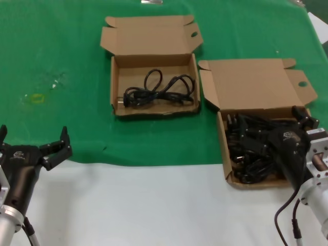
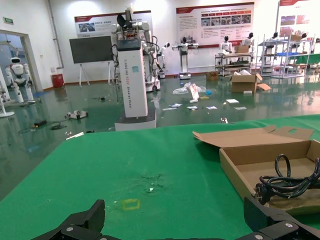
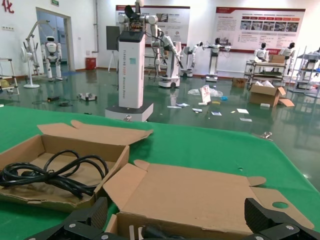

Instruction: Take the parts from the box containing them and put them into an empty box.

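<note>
Parts box (image 1: 228, 154) sits under your right gripper (image 1: 303, 119), fingers spread over its tangled cables (image 1: 246, 148); your left gripper (image 1: 35, 146) waits open; far box (image 1: 117, 82) holds one cable (image 1: 159, 89).

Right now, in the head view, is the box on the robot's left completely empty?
No, the left box already holds one black coiled cable lying on its floor.

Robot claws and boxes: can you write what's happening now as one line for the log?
right claw: open, over full box | left claw: open, idle near table edge | other box: holds one cable
</note>
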